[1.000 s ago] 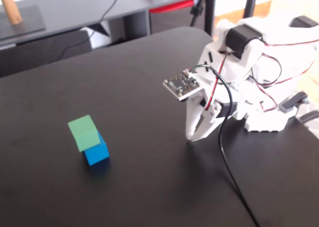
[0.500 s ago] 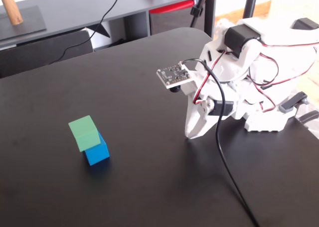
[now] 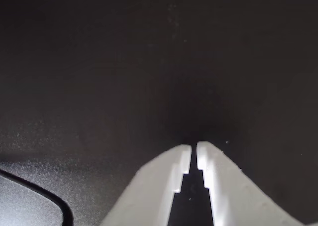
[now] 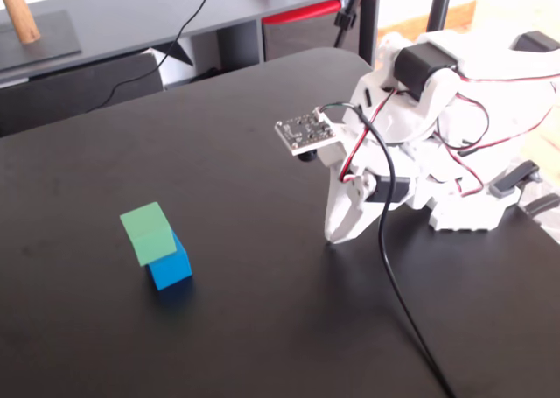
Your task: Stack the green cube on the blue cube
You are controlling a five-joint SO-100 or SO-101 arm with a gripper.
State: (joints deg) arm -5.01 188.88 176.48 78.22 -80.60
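Observation:
In the fixed view the green cube [image 4: 150,232] sits on top of the blue cube [image 4: 171,267], shifted a little to the upper left so it overhangs. Both stand on the black table [image 4: 254,179] at the left. My white gripper [image 4: 336,236] points down with its tips at the table, well to the right of the cubes. It is shut and empty. In the wrist view the gripper [image 3: 194,150] shows its two white fingers almost touching over bare black table. The cubes are out of the wrist view.
A black cable [image 4: 398,293] runs from the arm toward the table's front edge and shows in the wrist view [image 3: 44,198] at lower left. The arm's white base [image 4: 464,144] stands at the right. A grey shelf [image 4: 131,13] lies behind the table.

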